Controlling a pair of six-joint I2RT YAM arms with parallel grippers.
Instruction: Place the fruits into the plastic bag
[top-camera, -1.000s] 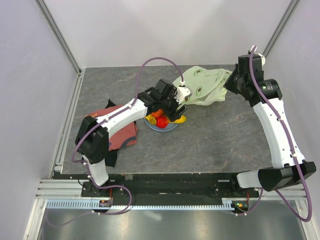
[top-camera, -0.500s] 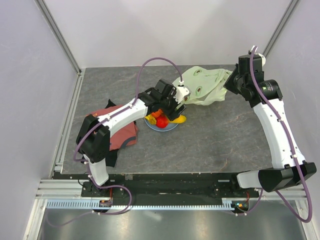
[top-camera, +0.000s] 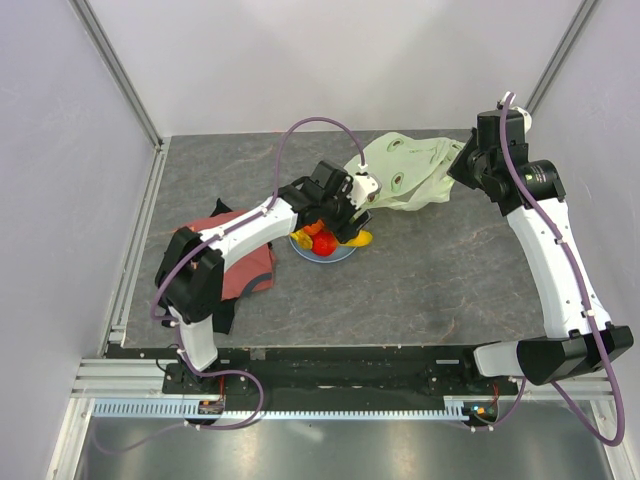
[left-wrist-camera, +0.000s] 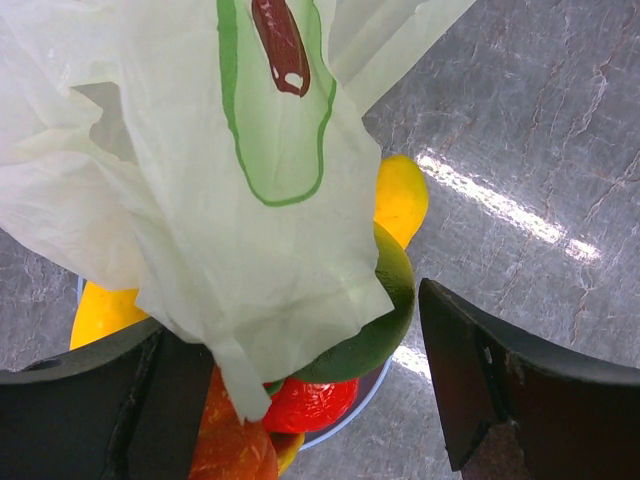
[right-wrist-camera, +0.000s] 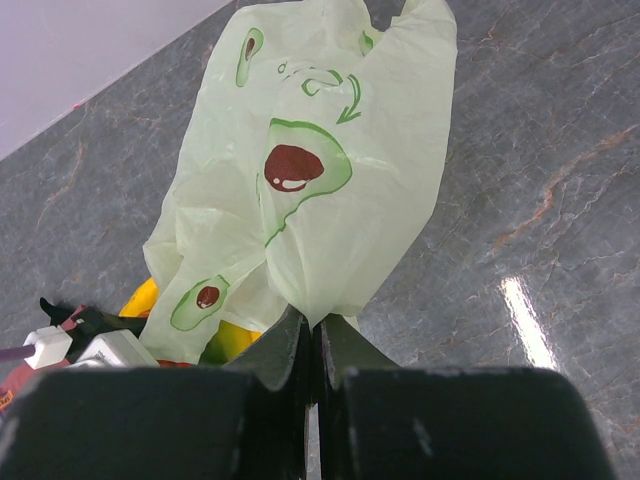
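The fruits (top-camera: 325, 240) lie piled on a round blue plate (top-camera: 340, 256). In the left wrist view I see a green fruit (left-wrist-camera: 385, 320), a red one (left-wrist-camera: 315, 400), an orange one (left-wrist-camera: 230, 440) and yellow bananas (left-wrist-camera: 400, 195). My left gripper (left-wrist-camera: 300, 400) hangs open just above the pile, a finger on each side of it. The plastic bag (left-wrist-camera: 250, 180) drapes over the fruits between those fingers. My right gripper (right-wrist-camera: 315, 335) is shut on the bag's far end (right-wrist-camera: 310, 170) and holds it up off the table at the back right (top-camera: 410, 172).
A red printed T-shirt (top-camera: 235, 250) lies crumpled left of the plate, under the left arm. White walls with metal rails close in the grey stone-patterned tabletop (top-camera: 440, 270) at the back and both sides.
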